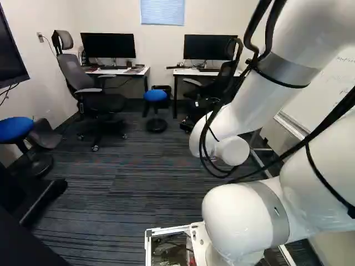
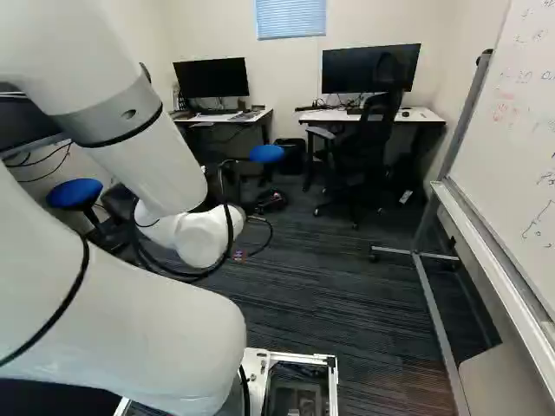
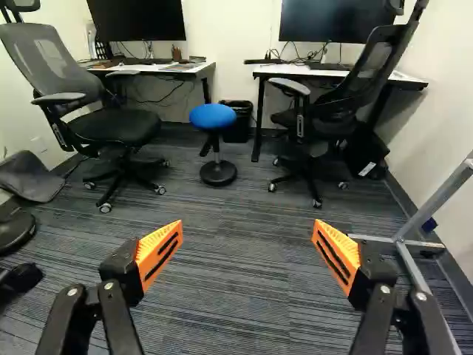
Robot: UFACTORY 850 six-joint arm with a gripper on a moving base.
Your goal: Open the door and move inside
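Firstly, one white arm [image 1: 247, 105], raised, reaching out over dark striped carpet [image 3: 236, 281] toward the round blue stool [image 3: 213, 116], the landmark for this list. Item: one black gripper [image 2: 262, 212], well short of the stool and pointing its way; jaws spread wide, nothing pinched between the orange pads [image 3: 160, 251]. Item: door, not to be made out in these views; its place relative to the stool cannot be told. Item: one table [image 3: 159, 68] to the stool's left, bearing a black monitor [image 3: 138, 20]; another table [image 3: 336, 73] to its right, bearing a second monitor [image 2: 368, 69]. Item: one grey-backed office chair [image 3: 55, 63], left of the stool; one black office chair [image 3: 366, 70], right of it. Item: one dark bin [image 3: 238, 126], just behind the stool and to its right. Item: one whiteboard [image 2: 520, 147], well to the stool's right and nearer the base, on a grey metal stand [image 2: 438, 321]. Item: a second blue stool [image 2: 75, 192], well to the left of the first and nearer the base.
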